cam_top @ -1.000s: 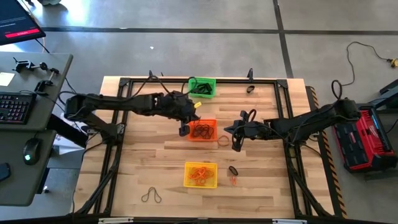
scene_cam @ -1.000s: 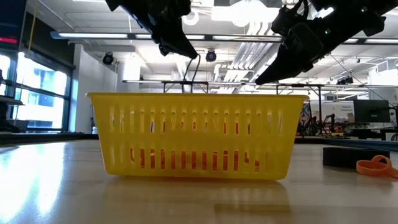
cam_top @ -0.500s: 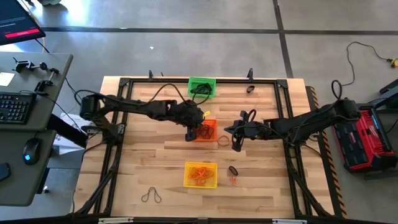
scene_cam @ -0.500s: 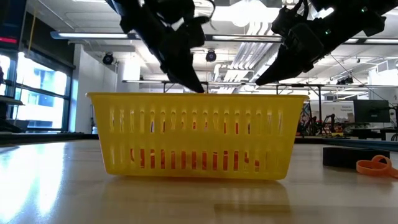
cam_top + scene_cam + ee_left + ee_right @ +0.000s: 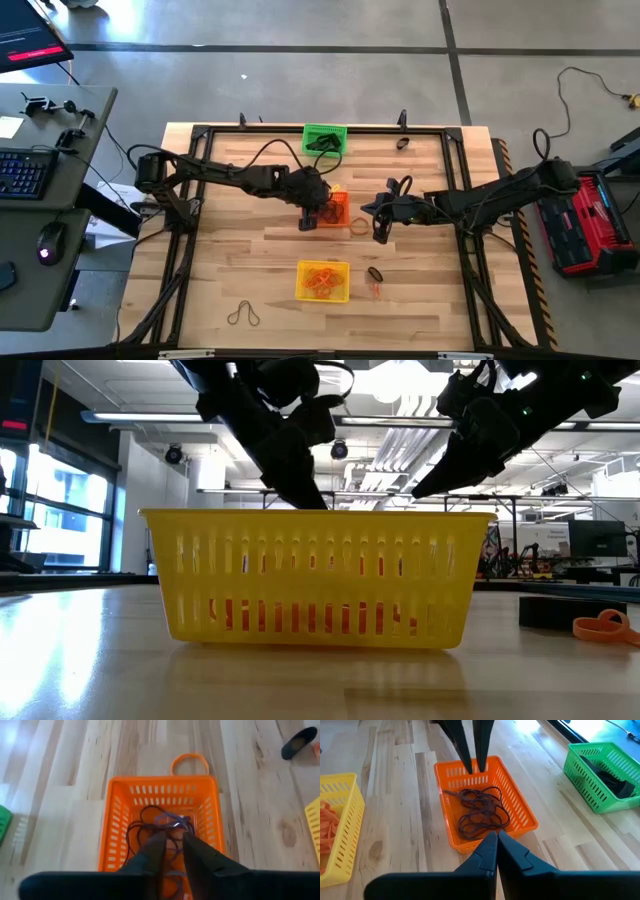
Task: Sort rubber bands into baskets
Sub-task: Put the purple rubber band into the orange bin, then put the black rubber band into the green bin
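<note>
The left tool (image 5: pixel 309 212) sits near the middle of the high view, reaching down over the left end of the orange basket (image 5: pixel 337 209). In the left wrist view its two fingers (image 5: pixel 150 854) stand a narrow gap apart, tips still above the basket, well over a tangle of thin dark rubber bands (image 5: pixel 160 827) lying on the basket floor. The tips do not touch the bands, and nothing is seen gripped between them.

The right tool (image 5: pixel 378 222) hangs just right of the orange basket in the high view, its fingers pressed together and holding nothing. The right wrist view looks past it onto the orange basket (image 5: pixel 485 800) and the dark bands (image 5: pixel 481 810) inside, with the left tool's fingers (image 5: pixel 477 742) coming down at the far end of the basket.

An orange band (image 5: pixel 359 226) lies on the counter (image 5: pixel 230 260) between the orange basket and the right tool.

The green basket (image 5: pixel 324 139) stands at the upper middle of the counter with dark bands in it. The yellow basket (image 5: pixel 323 281) stands at the lower middle, holding orange bands (image 5: pixel 321 279).

Loose on the counter: a thick black band (image 5: pixel 375 273) with a small orange band (image 5: pixel 376 290) just below it, to the right of the yellow basket; a thin dark band (image 5: pixel 244 316) at the lower left; a black band (image 5: pixel 402 143) near the upper edge.
</note>
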`<act>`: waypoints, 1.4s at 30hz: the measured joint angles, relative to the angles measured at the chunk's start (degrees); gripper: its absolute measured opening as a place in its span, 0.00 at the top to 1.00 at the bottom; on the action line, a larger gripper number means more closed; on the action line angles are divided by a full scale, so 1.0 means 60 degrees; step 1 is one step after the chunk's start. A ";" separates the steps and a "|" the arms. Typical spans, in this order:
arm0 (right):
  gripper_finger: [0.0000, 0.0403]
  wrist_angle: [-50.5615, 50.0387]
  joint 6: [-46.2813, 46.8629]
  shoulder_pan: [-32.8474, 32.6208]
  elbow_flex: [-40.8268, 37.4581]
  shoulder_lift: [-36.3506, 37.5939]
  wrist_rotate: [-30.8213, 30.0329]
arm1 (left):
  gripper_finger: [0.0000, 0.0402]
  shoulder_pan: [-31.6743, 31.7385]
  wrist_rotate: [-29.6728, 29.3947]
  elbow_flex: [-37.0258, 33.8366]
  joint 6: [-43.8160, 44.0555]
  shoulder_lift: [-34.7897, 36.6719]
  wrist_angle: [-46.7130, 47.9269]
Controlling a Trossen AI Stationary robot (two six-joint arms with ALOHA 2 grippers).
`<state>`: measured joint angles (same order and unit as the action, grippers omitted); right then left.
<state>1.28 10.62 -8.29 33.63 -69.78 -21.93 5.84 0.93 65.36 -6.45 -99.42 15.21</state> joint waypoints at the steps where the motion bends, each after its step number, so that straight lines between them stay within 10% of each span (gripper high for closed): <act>1: 1.00 0.0000 -0.0009 0.0000 0.0000 0.0000 0.0001 | 0.84 -0.0014 -0.0004 0.0000 -0.0024 0.0000 -0.0005; 10: 1.00 0.0014 -0.0005 0.0000 0.0000 0.0000 0.0000 | 0.68 -0.0184 0.0057 0.0000 -0.0286 -0.0007 -0.0664; 26: 1.00 0.0068 0.0153 0.0038 0.0000 -0.0004 -0.0018 | 0.67 -0.0163 0.1005 -0.0016 -0.0493 -0.0007 -0.3027; 42: 1.00 0.0109 0.0498 0.0771 0.0000 -0.0004 -0.0139 | 0.67 -0.0167 0.1005 -0.2906 -0.0075 0.0001 -0.8130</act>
<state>1.94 13.60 -3.67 33.63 -69.80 -22.77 4.84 6.96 47.93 -6.90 -99.41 -33.57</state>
